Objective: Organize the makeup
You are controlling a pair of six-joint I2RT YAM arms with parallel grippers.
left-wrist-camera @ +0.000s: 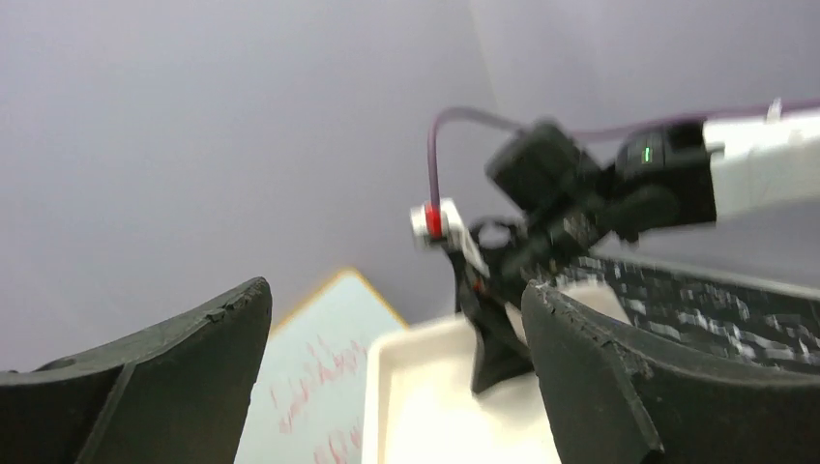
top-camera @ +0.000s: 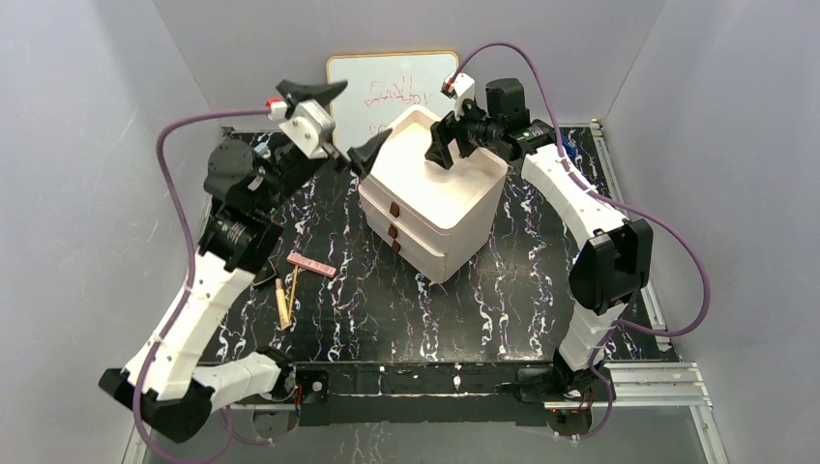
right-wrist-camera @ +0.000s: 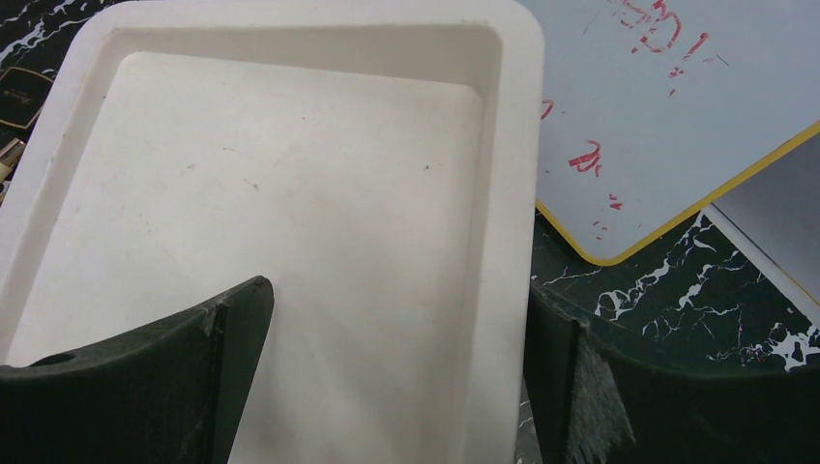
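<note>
A pink flat palette (top-camera: 311,264) lies on the black marbled table left of the white drawer box (top-camera: 454,227). A wooden-handled brush (top-camera: 282,303) and a thin stick (top-camera: 293,286) lie just below it. A dark square compact (right-wrist-camera: 19,84) shows at the left edge of the right wrist view, beside the box. The peach puff is out of view. My left gripper (top-camera: 340,124) (left-wrist-camera: 398,300) is open and empty, raised at the box's left back corner. My right gripper (top-camera: 454,145) (right-wrist-camera: 396,319) is open and empty above the box's bare top tray (right-wrist-camera: 517,145).
A whiteboard (top-camera: 387,87) with red scribbles leans against the back wall behind the box; it also shows in the right wrist view (right-wrist-camera: 658,106). The box has small brown drawer pulls (top-camera: 394,209) on its front-left face. Grey walls close in on both sides.
</note>
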